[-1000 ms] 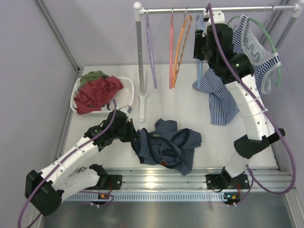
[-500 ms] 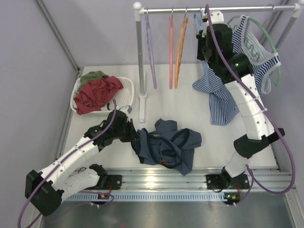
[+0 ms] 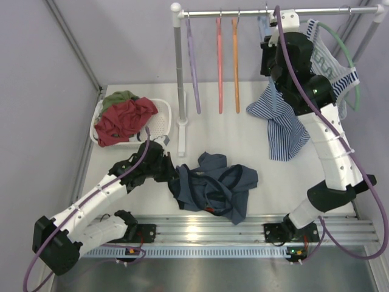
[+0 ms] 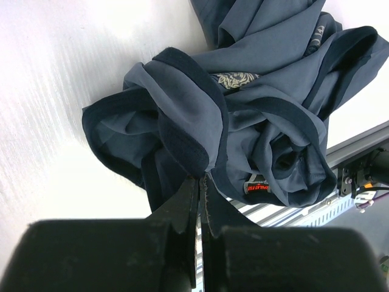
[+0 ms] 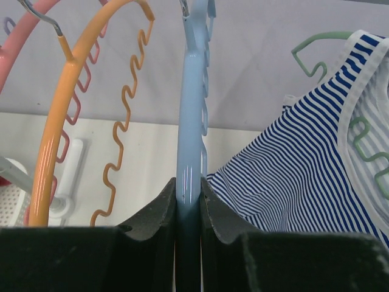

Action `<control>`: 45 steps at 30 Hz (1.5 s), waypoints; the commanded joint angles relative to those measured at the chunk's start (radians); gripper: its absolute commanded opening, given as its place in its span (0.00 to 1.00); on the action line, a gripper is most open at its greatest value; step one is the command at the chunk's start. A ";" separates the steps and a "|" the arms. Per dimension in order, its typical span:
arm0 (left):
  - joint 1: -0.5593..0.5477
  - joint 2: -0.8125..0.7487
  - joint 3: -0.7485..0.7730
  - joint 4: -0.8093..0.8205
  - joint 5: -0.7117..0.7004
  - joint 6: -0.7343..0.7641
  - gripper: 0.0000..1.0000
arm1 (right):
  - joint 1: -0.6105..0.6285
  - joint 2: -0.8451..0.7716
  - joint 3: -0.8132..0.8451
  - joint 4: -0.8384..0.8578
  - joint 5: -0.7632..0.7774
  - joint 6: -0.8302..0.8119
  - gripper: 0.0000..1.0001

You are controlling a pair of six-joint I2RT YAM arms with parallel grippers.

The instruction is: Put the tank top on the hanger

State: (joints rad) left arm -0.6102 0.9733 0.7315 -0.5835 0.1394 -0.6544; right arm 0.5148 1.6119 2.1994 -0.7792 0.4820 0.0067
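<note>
- Top external view: the left claw (image 3: 169, 172) is held above the table (image 3: 237, 137), at the left edge of the crumpled navy tank top (image 3: 213, 185), which sits near the table's front edge.
- Left wrist view: the left claw's fingers are pressed together, pinching a fold of the navy tank top's hem.
- Farther back on the left, a white basket (image 3: 161, 125) holds a red garment (image 3: 124, 118).
- At the back rail (image 3: 243, 11), the right claw (image 5: 188, 194) is clamped on the light-blue hanger (image 5: 189, 121), one finger on each side of its bar. It is between the orange hanger (image 5: 61, 121) and the striped tank top (image 5: 304, 176) on its green hanger (image 3: 351, 61).
</note>
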 commanded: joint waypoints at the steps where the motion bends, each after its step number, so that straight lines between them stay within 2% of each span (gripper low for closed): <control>1: 0.003 -0.004 0.036 0.030 0.016 0.013 0.00 | -0.009 -0.092 -0.035 0.150 0.018 -0.033 0.00; 10: 0.001 -0.010 0.028 0.027 0.020 0.013 0.00 | -0.009 -0.179 -0.133 0.172 0.004 -0.014 0.00; 14: 0.003 -0.015 0.025 0.014 0.013 0.006 0.00 | -0.009 -0.289 -0.260 0.178 -0.023 0.051 0.00; 20: 0.003 -0.057 -0.010 -0.013 -0.080 -0.053 0.01 | -0.009 -0.481 -0.476 0.129 -0.083 0.153 0.00; 23: 0.003 -0.079 -0.027 -0.058 -0.130 -0.085 0.11 | -0.007 -0.600 -0.640 0.118 -0.170 0.222 0.00; 25: 0.003 -0.108 -0.044 -0.085 -0.193 -0.094 0.25 | -0.007 -0.659 -0.772 0.120 -0.218 0.281 0.00; 28: 0.003 -0.139 -0.061 -0.113 -0.213 -0.116 0.37 | 0.007 -0.779 -0.941 0.133 -0.357 0.364 0.00; 31: 0.001 -0.162 -0.057 -0.139 -0.224 -0.148 0.40 | 0.034 -0.842 -1.084 0.150 -0.401 0.426 0.00; 37: -0.009 -0.176 0.044 -0.177 -0.276 -0.130 0.40 | 0.077 -0.943 -1.222 0.143 -0.453 0.467 0.00; 40: -0.055 -0.116 0.149 -0.208 -0.313 -0.097 0.39 | 0.088 -0.960 -1.241 0.140 -0.450 0.464 0.00; 41: -0.115 -0.067 0.170 -0.219 -0.329 -0.109 0.38 | 0.088 -0.962 -1.242 0.141 -0.448 0.463 0.00; 43: -0.218 -0.018 0.224 -0.231 -0.460 -0.163 0.38 | 0.088 -0.955 -1.238 0.144 -0.448 0.452 0.00; 44: -0.331 0.014 0.242 -0.237 -0.509 -0.186 0.38 | 0.088 -0.952 -1.236 0.146 -0.448 0.450 0.00; 45: -0.373 0.081 0.278 -0.266 -0.590 -0.209 0.38 | 0.090 -0.949 -1.235 0.153 -0.450 0.447 0.00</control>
State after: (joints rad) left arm -0.8368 0.9508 0.9344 -0.7967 -0.2588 -0.8024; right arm 0.5888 0.6735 0.9371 -0.7189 0.0463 0.4492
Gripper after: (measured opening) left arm 0.384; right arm 0.148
